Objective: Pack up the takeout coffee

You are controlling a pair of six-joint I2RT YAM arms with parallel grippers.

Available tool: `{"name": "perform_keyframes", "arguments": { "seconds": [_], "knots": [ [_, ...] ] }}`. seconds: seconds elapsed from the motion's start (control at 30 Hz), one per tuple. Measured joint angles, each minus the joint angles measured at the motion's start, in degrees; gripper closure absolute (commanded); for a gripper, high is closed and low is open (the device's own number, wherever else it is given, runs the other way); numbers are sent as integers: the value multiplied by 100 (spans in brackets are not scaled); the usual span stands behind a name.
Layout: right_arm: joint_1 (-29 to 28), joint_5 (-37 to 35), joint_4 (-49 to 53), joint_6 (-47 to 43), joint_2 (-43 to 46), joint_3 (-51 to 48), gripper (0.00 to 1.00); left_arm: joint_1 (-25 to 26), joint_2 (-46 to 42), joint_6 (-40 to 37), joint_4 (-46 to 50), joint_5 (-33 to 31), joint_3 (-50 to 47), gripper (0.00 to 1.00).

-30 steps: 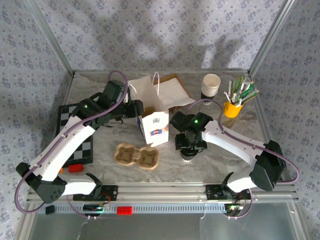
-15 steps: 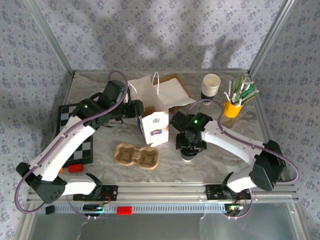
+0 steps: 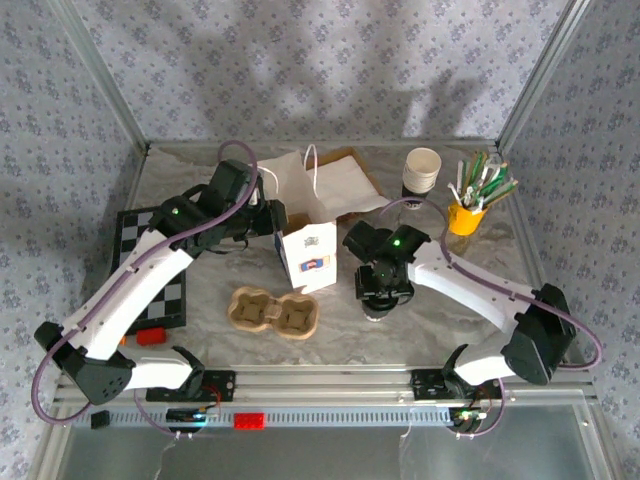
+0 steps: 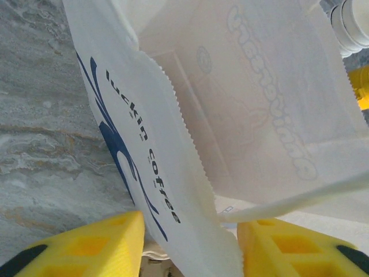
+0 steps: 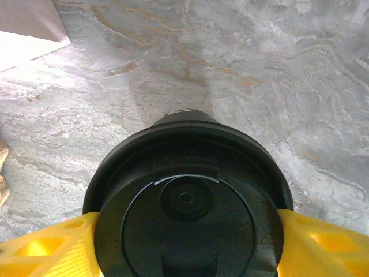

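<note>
Right pincer flanks the lidded coffee; grip cannot be told. Left pincer spread astride bag wall. Risk: pinching at lid height could pop it off.

Lidded coffee cup: one.
Upright printed paper bag: one.
Flat white paper bag: one.
Pulp cup carrier: one, two wells.
Stack of lidless cups: one, cups within uncountable.
Yellow pot of sticks: one.
Chequered board: one.
Red blocks: two.

White bag with blue lettering, black takeout coffee lid, grey marbled table.
</note>
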State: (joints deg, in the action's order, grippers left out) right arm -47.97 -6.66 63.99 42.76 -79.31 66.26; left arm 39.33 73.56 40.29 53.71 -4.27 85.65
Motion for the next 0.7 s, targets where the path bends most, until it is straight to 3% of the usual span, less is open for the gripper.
{"name": "perform_keyframes", "arguments": {
  "seconds": [0.37, 0.7],
  "knots": [
    [229, 251, 538, -772, 485, 365, 34, 249, 39, 173, -109, -2, 2, 86],
    [407, 562, 1305, -1073, 938, 927, 34, 656, 254, 330, -256, 52, 168, 96]
  ]
}}
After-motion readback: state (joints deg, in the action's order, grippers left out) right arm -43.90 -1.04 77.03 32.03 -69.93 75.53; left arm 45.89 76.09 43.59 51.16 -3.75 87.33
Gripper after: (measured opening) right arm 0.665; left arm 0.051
